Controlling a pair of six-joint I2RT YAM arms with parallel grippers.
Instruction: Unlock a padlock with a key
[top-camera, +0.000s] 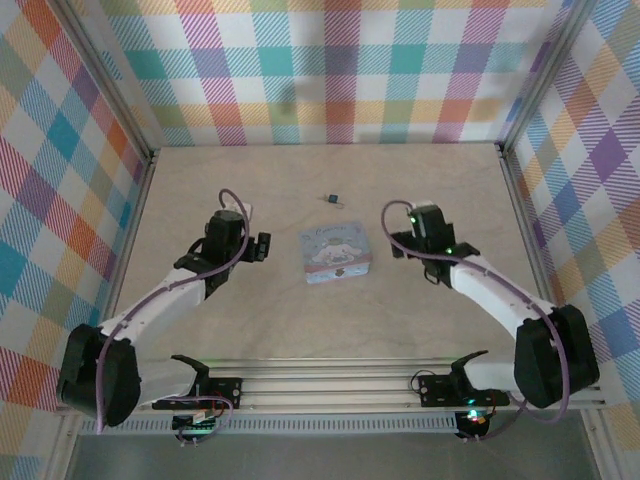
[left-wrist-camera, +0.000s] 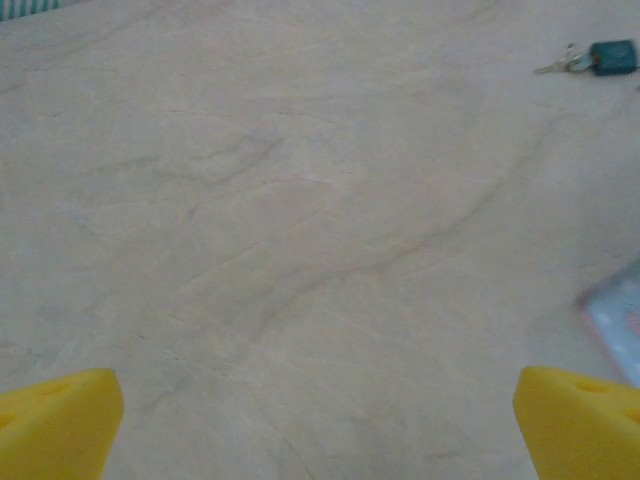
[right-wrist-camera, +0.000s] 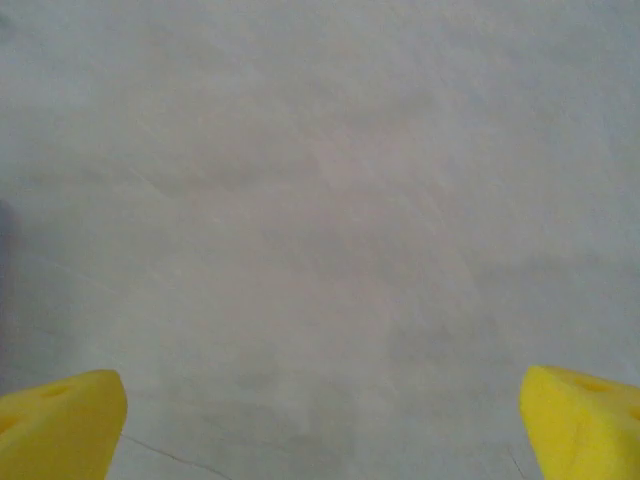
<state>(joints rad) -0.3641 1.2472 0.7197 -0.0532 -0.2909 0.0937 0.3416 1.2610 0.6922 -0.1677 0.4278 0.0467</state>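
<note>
The tiny dark blue padlock (top-camera: 334, 199) lies on the marble-patterned table behind the box. In the left wrist view the padlock (left-wrist-camera: 613, 56) sits at the top right, with small pale metal keys (left-wrist-camera: 562, 66) touching its left side. My left gripper (top-camera: 262, 246) hangs left of the box, open, with bare table between its yellow fingertips (left-wrist-camera: 55, 420). My right gripper (top-camera: 400, 244) is to the right of the box, also open, and its yellow fingertips (right-wrist-camera: 585, 420) frame nothing but table. Both grippers are well short of the padlock.
A pale blue square box (top-camera: 336, 253) with a cartoon lid stands mid-table between the two grippers; its corner (left-wrist-camera: 620, 315) shows at the right edge of the left wrist view. Plaid walls (top-camera: 330, 70) enclose the table on three sides.
</note>
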